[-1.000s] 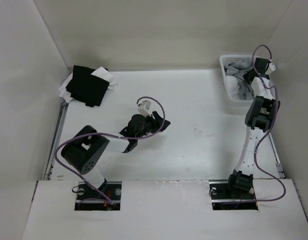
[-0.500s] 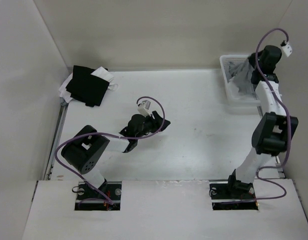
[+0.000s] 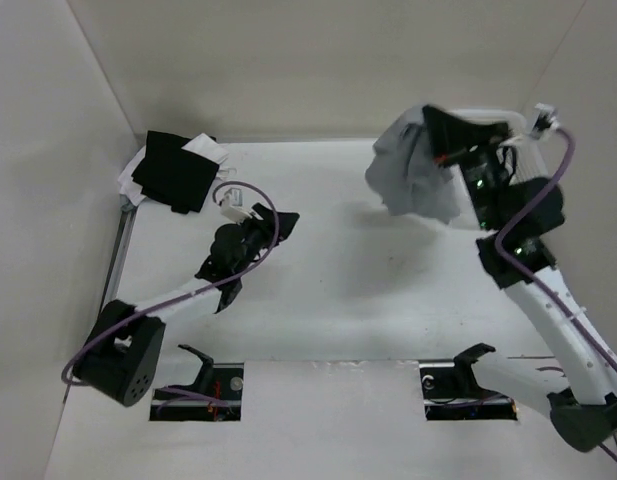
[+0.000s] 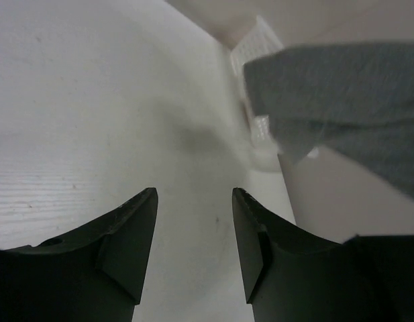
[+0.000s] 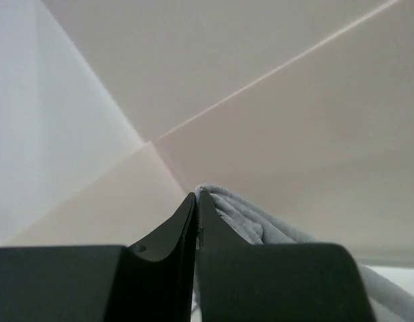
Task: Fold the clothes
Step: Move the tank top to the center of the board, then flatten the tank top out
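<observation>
My right gripper (image 5: 196,196) is pinching a fold of the light heather-grey knit polo shirt (image 3: 413,180) between fingers pressed together; the shirt is hanging bunched in the air over the far right of the white table (image 3: 368,300), hiding much of the white mesh basket (image 4: 258,47) behind it; my left gripper (image 4: 193,201) is hovering mid-table, fingers spread around nothing; black-and-white garments (image 3: 178,165) are lying piled at the far left corner.

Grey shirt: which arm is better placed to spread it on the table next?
Right, probably. The right jaws are shut on the grey polo shirt, which hangs above the table at its far right; the left jaws stand open and empty, apart from it.
</observation>
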`<state>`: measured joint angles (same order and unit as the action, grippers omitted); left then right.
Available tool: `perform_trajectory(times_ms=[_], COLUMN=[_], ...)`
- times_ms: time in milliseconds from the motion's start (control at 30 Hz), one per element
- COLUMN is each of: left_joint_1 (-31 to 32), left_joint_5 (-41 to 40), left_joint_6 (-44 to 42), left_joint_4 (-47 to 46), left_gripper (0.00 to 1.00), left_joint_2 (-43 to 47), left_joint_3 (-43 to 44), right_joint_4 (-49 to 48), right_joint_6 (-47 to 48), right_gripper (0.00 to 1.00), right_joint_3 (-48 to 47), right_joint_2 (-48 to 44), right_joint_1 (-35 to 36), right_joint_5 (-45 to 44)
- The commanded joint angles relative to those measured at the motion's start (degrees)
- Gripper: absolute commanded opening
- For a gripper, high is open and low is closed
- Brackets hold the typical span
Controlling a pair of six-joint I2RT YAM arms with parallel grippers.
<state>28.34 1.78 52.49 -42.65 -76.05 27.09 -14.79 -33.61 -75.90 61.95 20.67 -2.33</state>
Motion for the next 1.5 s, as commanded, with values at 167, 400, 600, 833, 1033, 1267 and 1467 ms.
perform_trajectory(times_ms=[167,400,600,833,1033,1267,1467], left_joint_1=[-10.7,-11.8,1.4,23.2,28.7,33.6,24.5], left_joint_5=[-3.0,-1.9,-5.0,-16.1,-14.3,-7.5,-5.9], left_joint_6=[0.2,-2.8,-7.2,-16.5,-14.4,-11.4,-9.7], left_joint_4=[17.2,35.1,45.4,35.5,34.0,31.4,34.2], left_gripper=[0.51,0.48,0.3,0.41,0.43,0.33,0.25], left_joint_2=[22.8,31.6,34.8,13.3,6.4,-2.0,-7.5], left_joint_3=[-7.2,-9.2,-9.3,0.5,2.1,3.1,2.9], right_joint_4=[-13.3,4.2,20.8,24.8,16.5,20.3,30.6], right_joint_6=[-13.2,-15.6,-16.5,-24.8,-10.1,0.1,2.1], right_gripper=[0.26,0.48,0.19,0.47,0.54,0.16,0.13], right_joint_3=[39.6,50.6,50.1,53.4,44.8,25.6,22.0], right_joint_2=[7.0,-10.8,-9.5,-13.4,-1.3,27.1,30.4], right_joint_1=[28.0,33.9,32.0,33.7,8.1,0.2,9.5], right_joint_5=[1.4,-11.0,-10.2,-22.1,-21.1,-13.2,-14.5])
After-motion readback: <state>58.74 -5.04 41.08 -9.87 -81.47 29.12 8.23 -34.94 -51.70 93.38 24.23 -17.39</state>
